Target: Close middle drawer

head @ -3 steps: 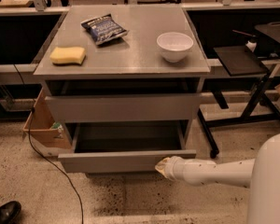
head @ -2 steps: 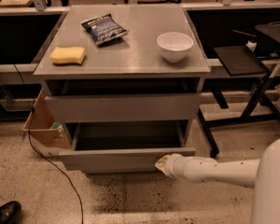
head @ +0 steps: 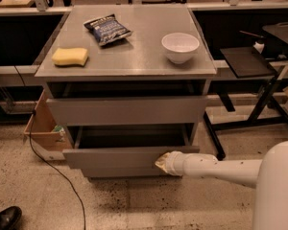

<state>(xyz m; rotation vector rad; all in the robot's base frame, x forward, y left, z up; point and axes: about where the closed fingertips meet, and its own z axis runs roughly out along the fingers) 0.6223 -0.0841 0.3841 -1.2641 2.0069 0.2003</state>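
Observation:
The middle drawer (head: 110, 158) of the grey cabinet stands pulled out, its plain flat front facing me and its dark box interior (head: 129, 138) showing behind it. My gripper (head: 164, 162) comes in from the lower right on a white arm and rests against the right part of that front. The drawer above (head: 125, 110) sticks out a little from the cabinet.
On the cabinet top (head: 134, 56) lie a yellow sponge (head: 70, 56), a blue chip bag (head: 107, 29) and a white bowl (head: 180, 47). A cardboard box (head: 43, 128) and a black cable (head: 53, 166) are on the floor at left. A black stand (head: 245, 61) is at right. A shoe (head: 5, 218) is at the lower left.
My gripper has moved forward against the drawer front, and the middle drawer has slid a little way into the cabinet.

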